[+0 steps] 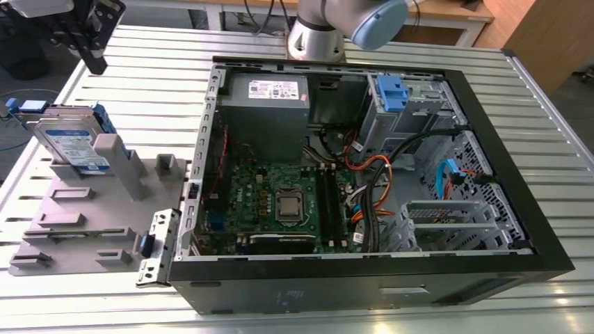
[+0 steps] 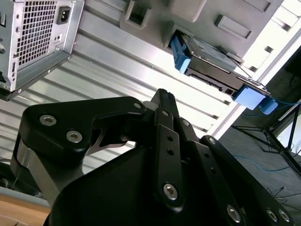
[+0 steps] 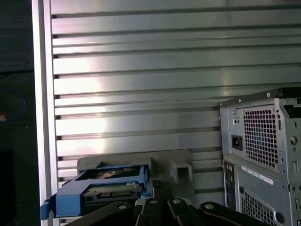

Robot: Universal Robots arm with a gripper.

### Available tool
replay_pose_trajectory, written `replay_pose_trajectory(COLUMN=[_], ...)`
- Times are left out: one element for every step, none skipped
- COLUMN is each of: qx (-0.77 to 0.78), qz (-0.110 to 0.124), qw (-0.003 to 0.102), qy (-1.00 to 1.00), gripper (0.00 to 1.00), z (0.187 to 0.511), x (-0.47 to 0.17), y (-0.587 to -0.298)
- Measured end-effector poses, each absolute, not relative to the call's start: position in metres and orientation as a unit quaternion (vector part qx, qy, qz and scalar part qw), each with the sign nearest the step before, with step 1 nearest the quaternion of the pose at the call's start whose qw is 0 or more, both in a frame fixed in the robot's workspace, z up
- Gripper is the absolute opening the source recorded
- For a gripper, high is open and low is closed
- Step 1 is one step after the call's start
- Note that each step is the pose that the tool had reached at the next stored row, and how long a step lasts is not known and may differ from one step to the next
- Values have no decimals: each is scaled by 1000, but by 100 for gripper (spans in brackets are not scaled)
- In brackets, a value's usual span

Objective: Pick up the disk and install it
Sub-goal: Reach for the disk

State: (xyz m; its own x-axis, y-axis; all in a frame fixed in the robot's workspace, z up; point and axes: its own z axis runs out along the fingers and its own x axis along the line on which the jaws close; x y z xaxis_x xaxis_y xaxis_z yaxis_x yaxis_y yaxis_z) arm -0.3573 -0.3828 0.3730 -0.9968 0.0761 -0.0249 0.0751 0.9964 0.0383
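The disk (image 1: 67,139) is a silver hard drive in a bright blue bracket. It stands on edge in a slot of the grey fixture plate (image 1: 93,209) at the exterior view's left. My gripper (image 1: 96,67) hangs above and behind the disk, apart from it, with its black fingers together and nothing between them. In the second wrist view the gripper (image 2: 162,94) points toward the disk (image 2: 211,59) across a stretch of table. In the first wrist view the disk (image 3: 110,188) sits just beyond the gripper (image 3: 157,184).
An open black computer case (image 1: 519,209) lies on the slatted metal table (image 1: 158,76), with the motherboard, cables and a grey power supply (image 1: 269,90) inside. A blue clip (image 1: 394,94) sits in the drive bay at the case's far corner. The arm's base (image 1: 320,35) stands behind the case.
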Motion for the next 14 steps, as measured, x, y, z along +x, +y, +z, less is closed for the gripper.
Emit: replay_pose_trajectory(qx=[38,38,38,38,38,38,38,38,38,38,38,38,38,38], qz=[18,18,18,18,18,17,17,17,17,17,16,16,16,16], qw=[13,13,13,13,13,13,13,13,13,13,13,13,13,13], qy=[999,999,999,999,999,999,999,999,999,999,999,999,999,999], gripper=[11,11,11,11,11,11,11,11,11,11,11,11,11,11], z=[373,372,371,371,370,369,369,368,367,367,366,366,365,365], x=[-360,-363,-365,-367,-370,-372,-374,-376,-378,-380,-382,-384,-385,-386], y=[-383,-383,-382,-382,-382,-382,-382,-382,-382,-382,-382,-382,-382,-382])
